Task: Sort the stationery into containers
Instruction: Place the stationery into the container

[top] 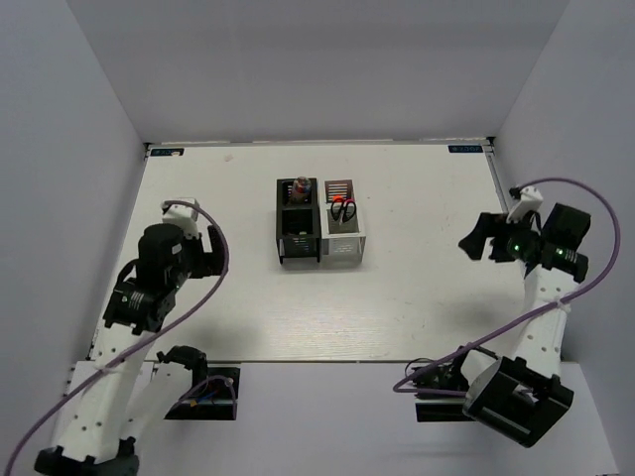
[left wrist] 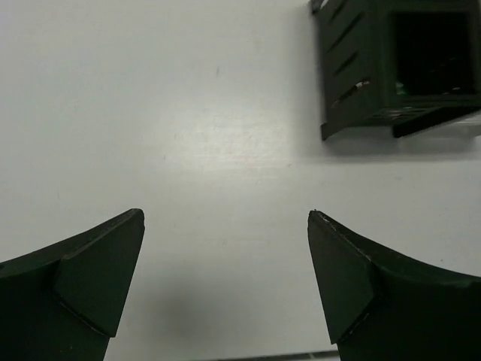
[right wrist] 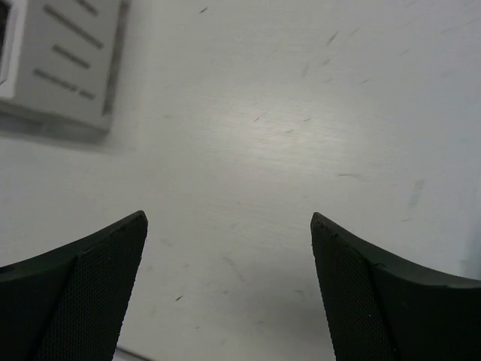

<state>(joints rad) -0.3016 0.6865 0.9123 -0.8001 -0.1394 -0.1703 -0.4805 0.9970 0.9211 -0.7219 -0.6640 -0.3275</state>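
The black organiser (top: 298, 220) and the white-grey organiser (top: 342, 222) stand side by side at the table's middle. Markers (top: 301, 186) stand in the black one's far compartment. The black-handled scissors (top: 343, 209) stick out of the white-grey one's near compartment. My left gripper (top: 216, 250) is open and empty, left of the organisers; its wrist view shows the black organiser (left wrist: 391, 64) at upper right. My right gripper (top: 476, 238) is open and empty, right of them; its wrist view shows the white-grey organiser (right wrist: 64, 64) at upper left. No other stationery shows on the table.
White walls enclose the table (top: 417, 297) on three sides. Purple cables loop from both arms. The arm bases sit at the near edge.
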